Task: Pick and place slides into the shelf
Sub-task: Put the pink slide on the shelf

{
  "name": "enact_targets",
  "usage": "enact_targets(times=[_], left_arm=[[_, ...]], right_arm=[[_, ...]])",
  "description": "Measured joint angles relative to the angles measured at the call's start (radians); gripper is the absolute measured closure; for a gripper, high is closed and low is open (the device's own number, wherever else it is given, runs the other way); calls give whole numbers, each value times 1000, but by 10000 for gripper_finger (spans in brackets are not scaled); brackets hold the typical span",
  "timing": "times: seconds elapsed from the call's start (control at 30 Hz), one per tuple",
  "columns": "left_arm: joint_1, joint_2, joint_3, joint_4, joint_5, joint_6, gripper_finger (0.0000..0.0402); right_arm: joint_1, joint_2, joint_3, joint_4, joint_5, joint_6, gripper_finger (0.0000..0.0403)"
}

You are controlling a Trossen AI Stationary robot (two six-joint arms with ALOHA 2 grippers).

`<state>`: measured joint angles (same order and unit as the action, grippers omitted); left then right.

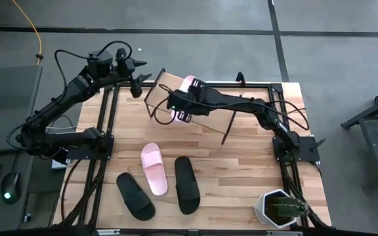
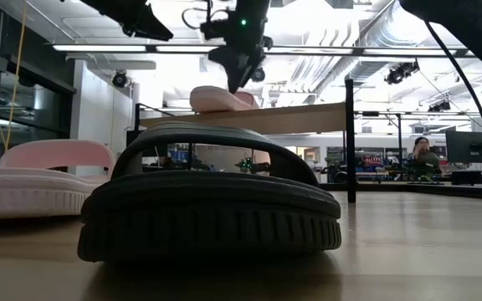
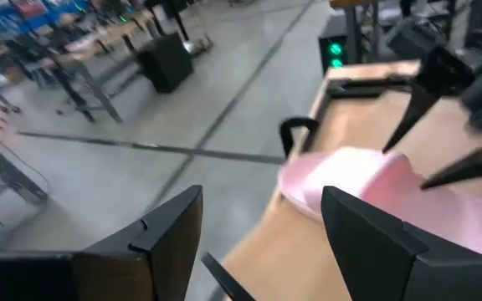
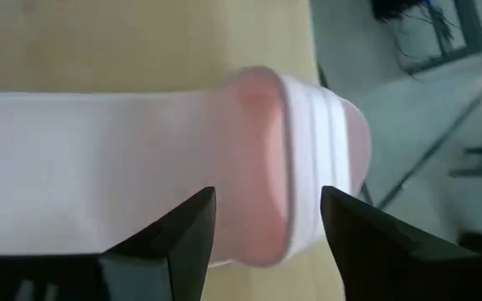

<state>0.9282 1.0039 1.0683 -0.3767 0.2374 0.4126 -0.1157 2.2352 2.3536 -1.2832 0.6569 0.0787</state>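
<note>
Slides: one pink slide (image 1: 188, 83) lies on the shelf (image 1: 163, 88), with the right claw (image 1: 180, 108) open just above it. Left claw (image 1: 136, 77), also open, hovers beside the shelf; another pink slide (image 1: 154, 168) and two black slides (image 1: 186, 184) lie on the tabletop (image 1: 241, 170) near the shelf.

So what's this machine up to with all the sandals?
The right gripper hangs over a pink slide lying on the slanted wooden shelf, its fingers open on either side, not gripping it. The left gripper waits open by the shelf's far left corner. Another pink slide and two black slides lie on the table.
</note>
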Motion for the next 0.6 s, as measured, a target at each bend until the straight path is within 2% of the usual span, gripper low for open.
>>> enact_targets(times=[0.1,0.33,0.6], left_arm=[[0,0,0,-57,30,-3,169],[-1,0,0,-209,178,-84,169],[-93,0,0,-342,197,-84,169]], right_arm=[[12,-4,3,9,-41,-32,194],[39,-2,3,8,-67,-57,194],[68,-2,3,9,-70,-25,194]])
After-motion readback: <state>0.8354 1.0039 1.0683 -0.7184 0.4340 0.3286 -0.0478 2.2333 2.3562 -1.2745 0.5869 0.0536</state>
